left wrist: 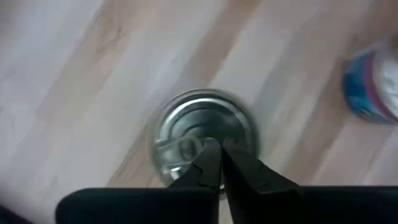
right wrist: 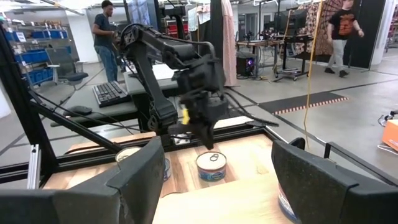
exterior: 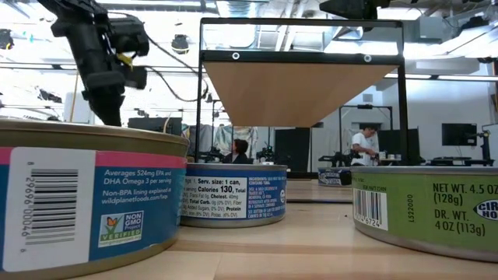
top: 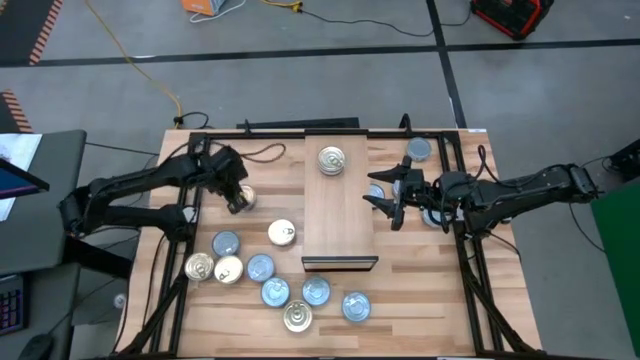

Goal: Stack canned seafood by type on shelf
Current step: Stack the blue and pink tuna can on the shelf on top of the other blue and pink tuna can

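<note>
Below the shut left gripper (left wrist: 217, 163), a shiny silver-topped tin (left wrist: 202, 134).

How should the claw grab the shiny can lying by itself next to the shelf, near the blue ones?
Probably from straight above, pinching the round side wall of the shiny can across its middle. It lies flat, its top faces up, and bare table around it leaves room for both fingers.
</note>
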You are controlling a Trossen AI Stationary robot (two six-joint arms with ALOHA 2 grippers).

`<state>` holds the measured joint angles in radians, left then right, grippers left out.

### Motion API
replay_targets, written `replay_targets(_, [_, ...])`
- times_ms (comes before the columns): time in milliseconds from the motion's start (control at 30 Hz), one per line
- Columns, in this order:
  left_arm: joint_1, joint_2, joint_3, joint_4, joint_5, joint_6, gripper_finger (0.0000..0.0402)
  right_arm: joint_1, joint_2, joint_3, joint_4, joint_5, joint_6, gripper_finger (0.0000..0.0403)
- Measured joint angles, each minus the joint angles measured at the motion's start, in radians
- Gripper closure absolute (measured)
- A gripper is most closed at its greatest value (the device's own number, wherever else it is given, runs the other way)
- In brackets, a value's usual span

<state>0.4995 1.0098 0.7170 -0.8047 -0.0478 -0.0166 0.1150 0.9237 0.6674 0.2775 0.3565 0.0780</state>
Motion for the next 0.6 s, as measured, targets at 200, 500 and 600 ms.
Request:
replay_targets(200, [-0.207, -0.011, 0.000, -0.002, -0.106, -0.017, 0.0326, 0.000, 0.000, 0.000, 0.000, 0.000, 0.000, 0.0085])
replay_targets(500, [-0.430, 0.025, 0.000, -0.005, -0.300, -0.015, 0.0224, 0.000, 0.000, 0.000, 0.001, 0.000, 0.005, 0.0085])
replay_targets(600, [-0.467, 0.059, 0.000, -0.005, -0.347, -0.014, 0.0203, 0.001, 0.000, 0.000, 0.002, 0.000, 0.008, 0.0085])
